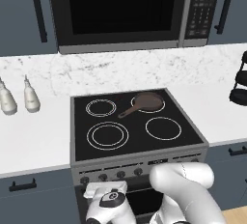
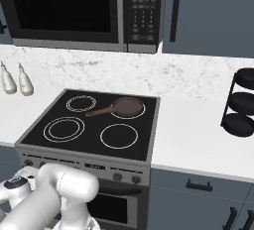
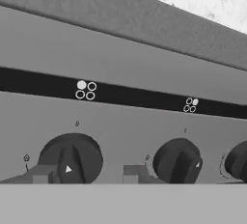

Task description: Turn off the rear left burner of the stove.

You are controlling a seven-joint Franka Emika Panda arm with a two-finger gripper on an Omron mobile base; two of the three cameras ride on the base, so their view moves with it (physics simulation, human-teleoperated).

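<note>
Stove (image 1: 137, 156): four zones, rear left burner (image 1: 101, 107) white rings. One pan (image 1: 144, 103). Two bottles (image 1: 32, 95). No readable writing. Gripper (image 3: 87, 175) spread around second knob (image 3: 71, 159) from the left.

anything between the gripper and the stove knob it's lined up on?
Nothing visible. In the hand view the gripper sits right at the stove front panel, fingertips either side of the knob, whose legend marks the rear left zone. No object lies between. The pan sits up on the cooktop, away from the knobs.
</note>
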